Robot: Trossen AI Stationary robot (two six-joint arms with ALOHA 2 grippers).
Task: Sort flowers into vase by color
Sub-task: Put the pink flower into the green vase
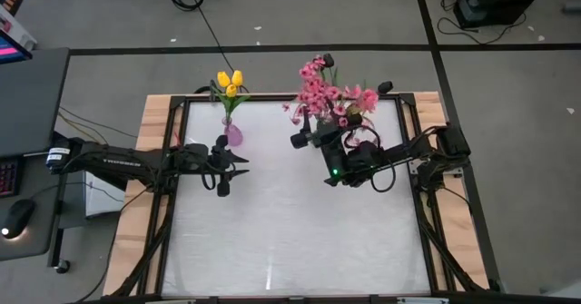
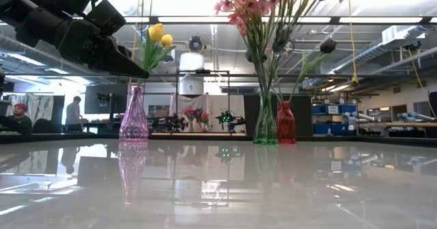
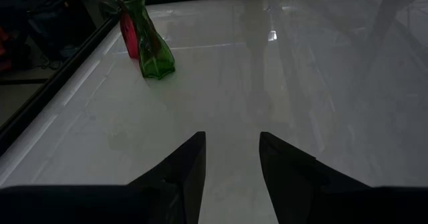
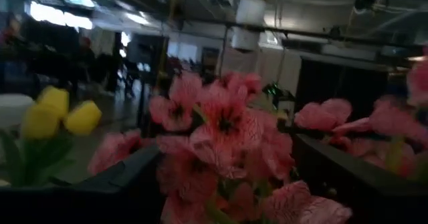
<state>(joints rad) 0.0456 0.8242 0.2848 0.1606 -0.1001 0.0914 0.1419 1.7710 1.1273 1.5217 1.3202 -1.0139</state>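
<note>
High view: the left gripper (image 1: 238, 170) hangs empty over the table, yellow tulips (image 1: 230, 83) in their pink vase (image 1: 233, 133) at its twelve o'clock. The right gripper (image 1: 304, 139) sits among the pink blossoms (image 1: 325, 95).

Low view: green vase (image 2: 265, 125) and red vase (image 2: 285, 123) touch.

Left wrist: fingers (image 3: 187, 167) parted (nothing between).

Right wrist: fingers (image 4: 127, 174) spread around blossoms; whether they grip, I cannot tell.

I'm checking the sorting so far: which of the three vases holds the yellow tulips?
The pink-purple vase, standing alone near the left gripper. The green vase with the pink blossoms and the red vase stand together.
</note>
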